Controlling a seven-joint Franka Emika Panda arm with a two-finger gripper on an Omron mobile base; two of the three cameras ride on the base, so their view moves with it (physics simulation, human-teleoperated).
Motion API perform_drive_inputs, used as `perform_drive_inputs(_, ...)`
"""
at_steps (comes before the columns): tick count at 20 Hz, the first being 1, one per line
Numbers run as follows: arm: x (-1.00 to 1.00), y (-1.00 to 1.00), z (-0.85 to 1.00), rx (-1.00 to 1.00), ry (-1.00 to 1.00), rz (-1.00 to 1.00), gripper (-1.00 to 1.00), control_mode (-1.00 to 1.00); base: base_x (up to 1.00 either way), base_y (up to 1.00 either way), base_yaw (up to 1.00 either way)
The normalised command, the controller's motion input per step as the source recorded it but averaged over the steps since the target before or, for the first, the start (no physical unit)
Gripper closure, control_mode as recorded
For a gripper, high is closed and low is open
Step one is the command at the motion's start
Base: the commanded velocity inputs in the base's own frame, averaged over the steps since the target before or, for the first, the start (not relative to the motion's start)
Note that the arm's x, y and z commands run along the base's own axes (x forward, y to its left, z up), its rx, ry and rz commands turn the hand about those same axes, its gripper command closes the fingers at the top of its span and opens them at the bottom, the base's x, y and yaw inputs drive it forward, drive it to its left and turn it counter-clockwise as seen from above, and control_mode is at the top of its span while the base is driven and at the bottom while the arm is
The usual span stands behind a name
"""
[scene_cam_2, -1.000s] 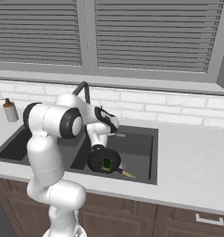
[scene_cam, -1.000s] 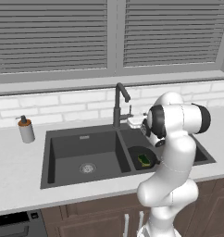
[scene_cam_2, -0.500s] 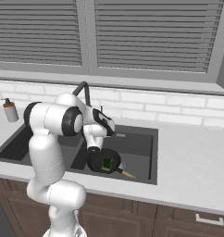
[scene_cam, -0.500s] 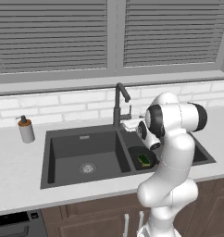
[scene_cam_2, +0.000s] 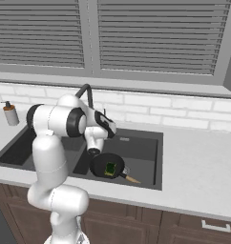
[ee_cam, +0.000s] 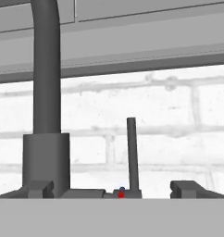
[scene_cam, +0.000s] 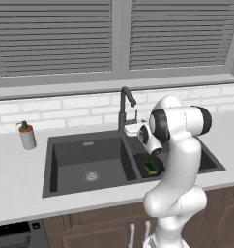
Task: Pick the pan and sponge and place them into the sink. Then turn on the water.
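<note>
Pan and sponge are in the right basin of the sink, sponge lying in the pan, so we read both placements as done. No water from the faucet yet.

Since a second ago the hand has dropped slightly and closed in on the faucet base; sink contents unchanged. We judge this as the approach to the tap lever, which stands upright just right of the faucet column in the hand view.

Arm is folded over the right basin, wrist turned toward the back wall. Gripper is spread wide, holding nothing, tips either side of the lever base.
</note>
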Motion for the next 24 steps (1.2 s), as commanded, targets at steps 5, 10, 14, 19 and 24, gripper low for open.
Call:
perform_drive_inputs(5, 0.13, -0.01, 0.00, 0.00, 0.00, 0.00, -1.00, -1.00, 0.00, 0.00, 0.00)
perform_drive_inputs(10, 0.14, -0.02, 0.00, 0.00, 0.00, -0.01, -1.00, -1.00, 0.00, 0.00, 0.00)
perform_drive_inputs(14, 0.18, -0.01, 0.00, 0.00, 0.00, 0.00, -1.00, -1.00, 0.00, 0.00, 0.00)
perform_drive_inputs(19, 0.20, -0.06, 0.00, 0.00, 0.00, 0.00, -1.00, -1.00, 0.00, 0.00, 0.00)
perform_drive_inputs(24, 0.14, -0.18, 0.00, 0.00, 0.00, 0.00, -1.00, -1.00, 0.00, 0.00, 0.00)
